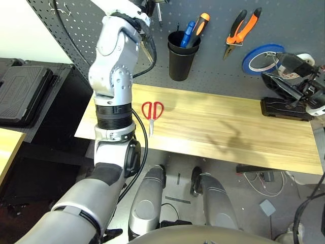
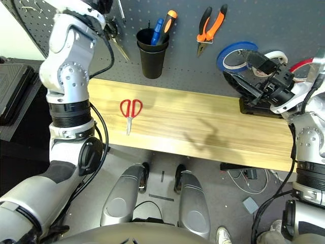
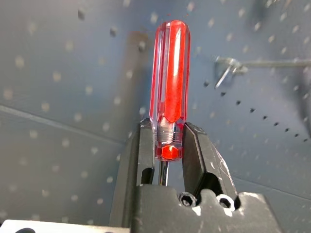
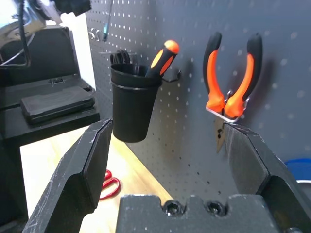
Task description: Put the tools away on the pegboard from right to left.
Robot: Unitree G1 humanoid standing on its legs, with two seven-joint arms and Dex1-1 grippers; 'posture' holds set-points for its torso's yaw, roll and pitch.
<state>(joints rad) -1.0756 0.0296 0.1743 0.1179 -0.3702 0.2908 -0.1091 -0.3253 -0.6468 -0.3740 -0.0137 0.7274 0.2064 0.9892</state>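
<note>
A pale wood table runs along the foot of the dark grey pegboard, its grain streaked with soft shadows. To the robot's left sits a lower black shelf with a flat black case on it; below the table's front edge the floor is grey, with loose cables under the right end.

Most of the tabletop is bare. The red scissors lie flat near the left end, handles toward the board and blades toward the front edge, well apart from everything else. The table's right end is crowded by a black base beside the right gripper.

On the board, a black cup hangs holding a blue-handled and an orange-handled tool. Right of it the pliers hang nose down (orange and black grips spread above). Further right a blue tape roll hangs with a white roll beside it, and a thin red tape ring shows at the far right edge.

The left gripper is raised at the board's upper left, its fingers pinching the screwdriver at the base of its clear red handle, close to a metal hook.

The right gripper's fingers are spread wide, holding nothing.
</note>
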